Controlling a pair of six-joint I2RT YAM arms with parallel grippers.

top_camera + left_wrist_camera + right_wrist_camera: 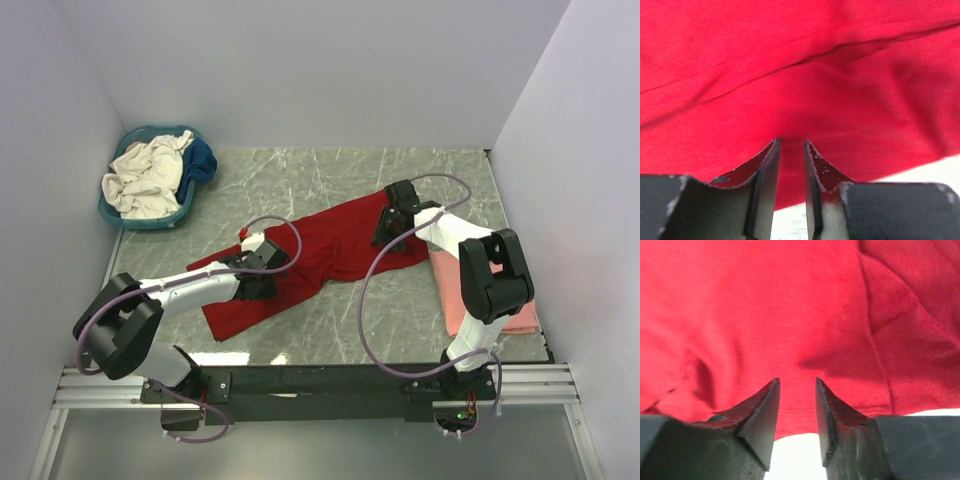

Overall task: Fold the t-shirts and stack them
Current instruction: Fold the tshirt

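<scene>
A deep red t-shirt (pixel 330 245) lies spread in a diagonal band across the marble table. My left gripper (pixel 266 278) stands at its lower-left edge. In the left wrist view its jaws (pixel 791 142) are parted a little over the red cloth (pixel 800 75), with nothing pinched. My right gripper (pixel 391 231) stands at the shirt's upper-right end. Its jaws (pixel 796 380) are also apart, just above the hem of the red shirt (pixel 765 305). A folded salmon pink t-shirt (pixel 447 290) lies at the right, partly hidden by the right arm.
A teal basket (pixel 150 222) in the back-left corner holds a crumpled cream-white shirt (pixel 145 175) and a dark blue one (pixel 203 160). White walls close in the table on three sides. The black rail with the arm bases runs along the near edge.
</scene>
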